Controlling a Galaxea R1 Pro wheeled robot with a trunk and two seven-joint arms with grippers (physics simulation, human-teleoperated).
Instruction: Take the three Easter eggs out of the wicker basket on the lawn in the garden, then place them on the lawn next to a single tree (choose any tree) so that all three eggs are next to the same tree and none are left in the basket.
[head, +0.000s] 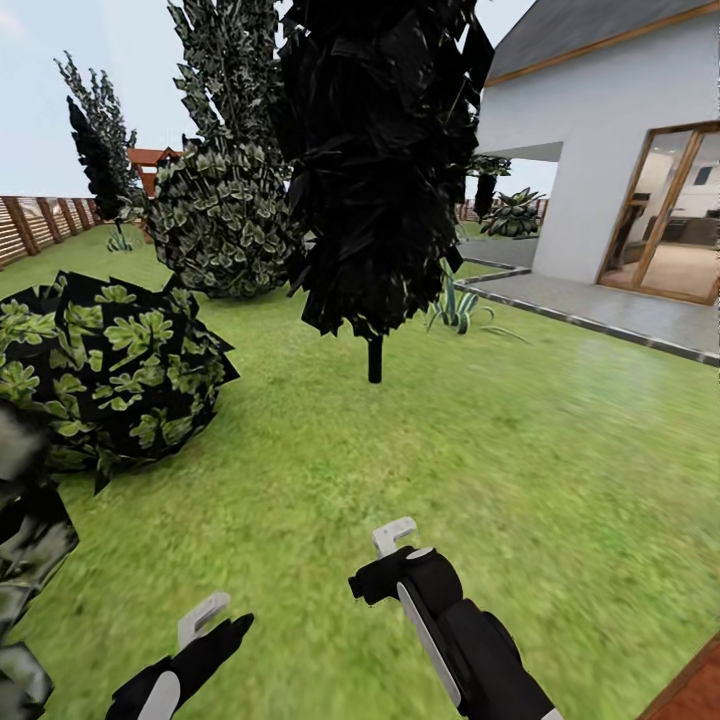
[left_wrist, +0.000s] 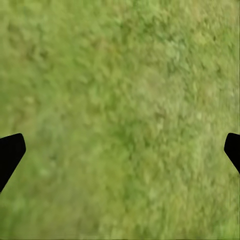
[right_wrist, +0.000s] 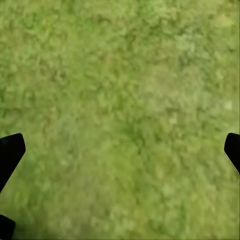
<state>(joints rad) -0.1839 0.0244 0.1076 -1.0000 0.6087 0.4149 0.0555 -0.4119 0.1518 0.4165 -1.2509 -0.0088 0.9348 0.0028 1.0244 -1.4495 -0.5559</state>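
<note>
The lawn (head: 520, 450) fills the head view, with a white house (head: 600, 150) at 2 o'clock and a wooden fence (head: 40, 225) at 10. A slim dark tree (head: 375, 180) stands at 12, a bush (head: 110, 365) at 9. Low down, the right gripper (head: 392, 543) at 6 and the left gripper (head: 203, 620) at 7 hang over bare grass, both released and empty.

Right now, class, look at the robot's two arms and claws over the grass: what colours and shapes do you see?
Both arms are glossy black with white panels. The right arm is thick and rounded, with a long white strip along it. The right claw and left claw end in pale grey, hooked flat fingers. In both wrist views the fingertips show as plain black wedges above the lawn. No cables or markings show.
</note>
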